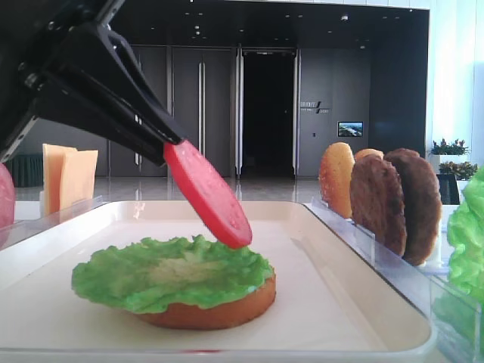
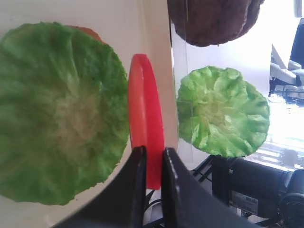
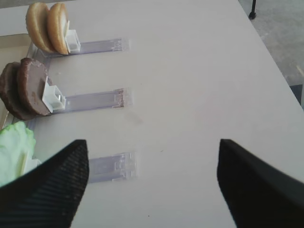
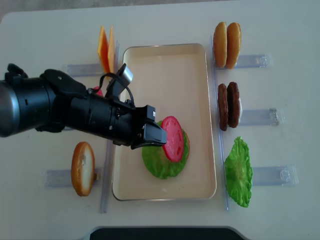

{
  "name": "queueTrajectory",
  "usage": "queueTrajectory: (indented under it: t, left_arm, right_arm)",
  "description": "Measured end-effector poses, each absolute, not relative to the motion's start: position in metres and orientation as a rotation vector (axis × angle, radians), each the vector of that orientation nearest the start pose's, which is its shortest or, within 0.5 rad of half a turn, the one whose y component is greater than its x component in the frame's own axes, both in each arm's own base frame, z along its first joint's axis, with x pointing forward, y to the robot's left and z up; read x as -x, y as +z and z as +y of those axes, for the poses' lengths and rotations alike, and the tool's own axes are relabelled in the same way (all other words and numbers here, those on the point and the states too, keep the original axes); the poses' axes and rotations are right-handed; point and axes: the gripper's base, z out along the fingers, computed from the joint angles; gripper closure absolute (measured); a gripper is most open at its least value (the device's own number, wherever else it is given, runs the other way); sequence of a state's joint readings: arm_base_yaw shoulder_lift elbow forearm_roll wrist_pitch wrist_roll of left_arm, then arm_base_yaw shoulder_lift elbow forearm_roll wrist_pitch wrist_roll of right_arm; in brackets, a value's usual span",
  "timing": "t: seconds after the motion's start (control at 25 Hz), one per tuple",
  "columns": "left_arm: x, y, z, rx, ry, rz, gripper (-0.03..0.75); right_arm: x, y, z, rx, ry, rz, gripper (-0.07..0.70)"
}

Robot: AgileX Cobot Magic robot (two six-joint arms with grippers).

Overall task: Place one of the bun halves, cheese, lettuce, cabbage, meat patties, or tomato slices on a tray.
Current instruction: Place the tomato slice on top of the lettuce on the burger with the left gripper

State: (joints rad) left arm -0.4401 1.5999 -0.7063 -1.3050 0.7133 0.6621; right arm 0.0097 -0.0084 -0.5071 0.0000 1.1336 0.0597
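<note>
Red tomato slice (image 1: 208,193) is pinched by its upper edge in your left hand (image 2: 151,164), fingers clenched on both faces, disc tilted, lower edge hanging just above the lettuce (image 1: 170,272); can't tell from these views whether it touches the leaf. That leaf lies on a bun half (image 1: 215,310), flat on the cream tray (image 4: 165,60), toward the tray's near-centre. From overhead the slice sits over the right part of the leaf.

Your right hand (image 3: 152,185) hangs over bare desk (image 3: 199,71), fingers spread wide apart w/ nothing between them.

Rest of the stock, in clear racks beside the tray:
- Cheese slices (image 4: 105,50) upright, left of the tray's far end.
- One more bun half (image 4: 82,168) on edge, left of the tray's near end.
- Another red slice (image 1: 4,200) just visible at the left edge of the low view.
- Two bun halves (image 4: 227,44) upright, right of the tray, far end.
- Two meat patties (image 4: 228,106) upright, right side, mid rack.
- Second lettuce leaf (image 4: 238,172) on edge, right side, near rack.
</note>
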Motion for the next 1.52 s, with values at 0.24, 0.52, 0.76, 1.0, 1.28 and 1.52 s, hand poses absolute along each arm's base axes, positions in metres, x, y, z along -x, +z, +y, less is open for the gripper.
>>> queueTrajectory:
  t: [0.24,0.52,0.76,1.0,1.28,1.52]
  left_arm:
    - [-0.2228,0.1738,-0.1684,-0.096,-1.214,2.765,0.662]
    - [-0.2228,0.1738,-0.1684,-0.098,-1.214,2.765,0.662]
    - [-0.2234,0.1736,-0.1681,-0.114,-1.202,2.757,0.662]
    - [-0.2237,0.1738,-0.1684,-0.109,-1.206,2.753,0.662]
    - [-0.2245,0.1735,-0.168,-0.103,-1.195,2.75,0.662]
    - [-0.2248,0.1736,-0.168,-0.098,-1.195,2.748,0.662]
  right_arm:
    - [0.0102,0.2733,-0.0001,-0.053,0.042,2.101,0.1]
    - [0.0102,0.2733,-0.0001,-0.053,0.042,2.101,0.1]
    - [0.0102,0.2733,-0.0001,-0.053,0.042,2.101,0.1]
    - [0.0102,0.2733,-0.0001,-0.053,0.042,2.101,0.1]
    - [0.0102,0.2733,-0.0001,-0.053,0.042,2.101,0.1]
    - [0.0102,0.2733,-0.0001,-0.053,0.042,2.101,0.1]
